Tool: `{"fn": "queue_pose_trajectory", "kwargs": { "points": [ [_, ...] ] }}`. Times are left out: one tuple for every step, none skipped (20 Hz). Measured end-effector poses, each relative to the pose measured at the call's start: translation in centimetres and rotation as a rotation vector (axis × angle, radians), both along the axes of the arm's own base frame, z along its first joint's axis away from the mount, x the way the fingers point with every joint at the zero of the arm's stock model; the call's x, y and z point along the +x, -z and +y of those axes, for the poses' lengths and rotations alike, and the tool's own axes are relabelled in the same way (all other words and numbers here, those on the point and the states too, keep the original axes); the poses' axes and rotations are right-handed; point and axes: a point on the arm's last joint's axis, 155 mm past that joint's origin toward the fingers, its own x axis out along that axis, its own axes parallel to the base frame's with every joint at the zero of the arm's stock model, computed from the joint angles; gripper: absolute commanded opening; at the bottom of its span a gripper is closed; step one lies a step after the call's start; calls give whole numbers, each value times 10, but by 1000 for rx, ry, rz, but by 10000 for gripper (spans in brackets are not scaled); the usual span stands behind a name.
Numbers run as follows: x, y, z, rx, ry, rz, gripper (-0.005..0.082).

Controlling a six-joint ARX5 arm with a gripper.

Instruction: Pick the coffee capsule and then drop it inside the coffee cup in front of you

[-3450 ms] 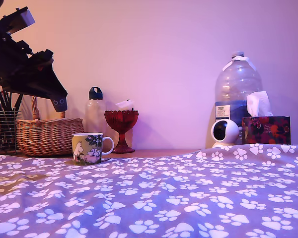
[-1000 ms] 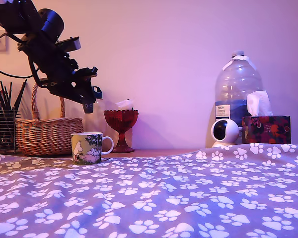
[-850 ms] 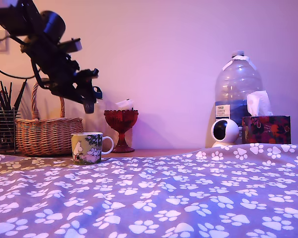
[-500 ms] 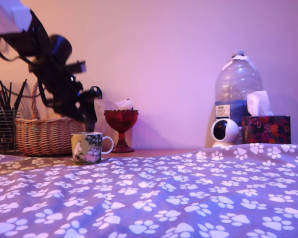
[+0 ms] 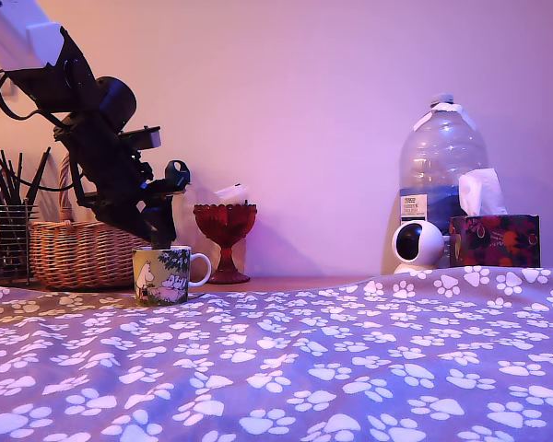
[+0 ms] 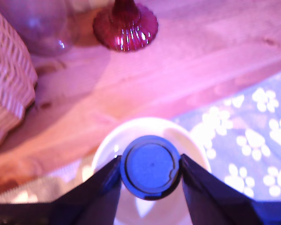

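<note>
The hand (image 6: 151, 176) is closed on the coffee capsule (image 6: 150, 167), one finger on each side. The capsule sits directly above the open mouth of the coffee cup (image 6: 185, 140), which stands on the desk (image 6: 192, 61). Pick and transport appear complete. Remaining: release. Beyond stands a red goblet (image 6: 125, 26).

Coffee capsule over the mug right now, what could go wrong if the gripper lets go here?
The capsule is clamped in the gripper above the mug opening, and looks roughly centred, so a release should probably land inside.

Risk one: the exterior view shows the gripper almost at the mug rim, so lowering further might nudge or tip it.

Risk two: the red goblet stands just behind, so a careless retreat could knock it.
</note>
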Motion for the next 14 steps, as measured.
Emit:
{"fn": "queue_pose_trajectory", "kwargs": {
  "points": [
    [-1,1,0,1,0,6,307],
    [-1,1,0,1,0,7,307],
    [-2,2,0,2,0,8,307],
    [-2,2,0,3,1,10,307],
    [-2,2,0,3,1,11,307],
    [-2,2,0,4,2,11,307],
    [-2,2,0,4,2,12,307],
    [-3,3,1,4,2,14,307],
    [-3,4,1,7,4,18,307],
    [-4,4,1,7,3,18,307],
    [-4,4,1,8,3,19,307],
    [-3,4,2,8,2,18,308],
    [-3,4,3,9,-1,20,334],
    [-3,4,6,9,-6,21,450]
  ]
}}
